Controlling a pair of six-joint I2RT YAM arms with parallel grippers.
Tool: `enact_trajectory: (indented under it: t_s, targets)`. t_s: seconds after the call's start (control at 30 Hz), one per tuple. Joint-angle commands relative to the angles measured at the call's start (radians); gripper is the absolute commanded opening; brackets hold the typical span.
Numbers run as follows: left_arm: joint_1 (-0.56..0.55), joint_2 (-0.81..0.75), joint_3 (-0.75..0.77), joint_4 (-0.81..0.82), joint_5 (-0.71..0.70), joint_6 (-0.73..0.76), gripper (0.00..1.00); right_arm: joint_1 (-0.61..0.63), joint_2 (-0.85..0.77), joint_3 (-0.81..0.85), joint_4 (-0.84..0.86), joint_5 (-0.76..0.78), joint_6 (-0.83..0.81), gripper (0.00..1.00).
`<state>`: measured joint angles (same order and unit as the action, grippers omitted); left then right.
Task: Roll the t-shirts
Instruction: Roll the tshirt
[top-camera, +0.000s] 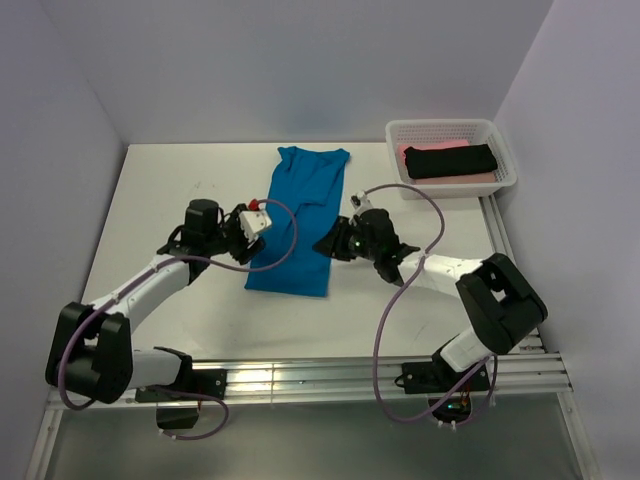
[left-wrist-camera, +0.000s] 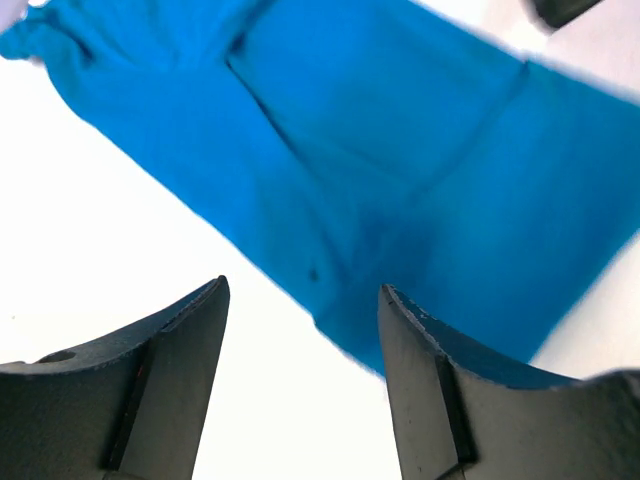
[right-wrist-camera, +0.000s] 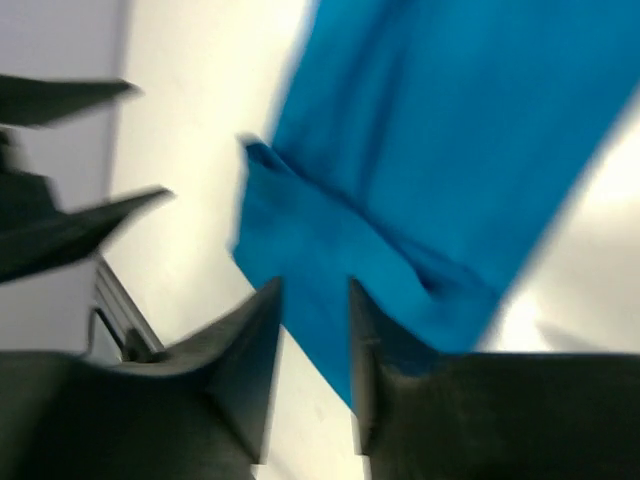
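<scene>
blue t-shirt (top-camera: 300, 220) sits mid-tabletop (top-camera: 180, 180), folded into a long narrow strip. Long axis runs far edge to near edge, with the near end skewed slightly toward the left edge. Far end is notched, near end squared off. Judging by looks it's light, limp cloth and the layers will slide, so pinch both corners of one short end through all layers. left claw (left-wrist-camera: 300, 290) at the strip's left edge: jaws apart, empty. right claw (right-wrist-camera: 312, 285) at its right edge: narrowly parted, nothing visibly gripped, view blurred.

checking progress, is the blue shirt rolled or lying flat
Flat: the blue shirt lies as a long folded strip on the table, no roll at either end.
</scene>
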<state>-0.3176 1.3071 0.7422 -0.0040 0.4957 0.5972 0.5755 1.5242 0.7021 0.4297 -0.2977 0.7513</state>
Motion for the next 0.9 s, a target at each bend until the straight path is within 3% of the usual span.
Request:
enact_trajectory:
  t_s: [0.0,0.07,0.1,0.2,0.43,0.57,0.63,0.87]
  targets:
    - [0.0,-0.087,-0.079,-0.06,-0.031,0.155,0.67,0.01,-0.051,-0.097,-0.124,0.012,-0.009,0.43]
    - [0.002,-0.153,-0.146,-0.07,-0.031,0.229,0.67,0.029,-0.094,-0.122,-0.16,0.019,-0.016,0.51]
    - [0.005,-0.175,-0.17,-0.08,-0.029,0.313,0.67,0.038,-0.11,-0.128,-0.179,0.031,-0.024,0.59]
    - [0.023,-0.244,-0.248,-0.114,-0.005,0.505,0.67,0.093,-0.174,-0.127,-0.273,0.105,-0.113,0.68]
    - [0.041,-0.244,-0.244,-0.234,0.072,0.686,0.63,0.24,-0.239,-0.049,-0.463,0.32,-0.36,0.69]
    - [0.041,-0.235,-0.256,-0.246,0.113,0.803,0.64,0.368,-0.248,-0.055,-0.456,0.516,-0.571,0.71]
    - [0.041,-0.227,-0.256,-0.261,0.142,0.843,0.62,0.441,-0.246,-0.059,-0.433,0.534,-0.645,0.73]
    - [0.045,-0.218,-0.29,-0.319,0.202,1.039,0.57,0.483,-0.18,-0.006,-0.404,0.669,-0.802,0.69]
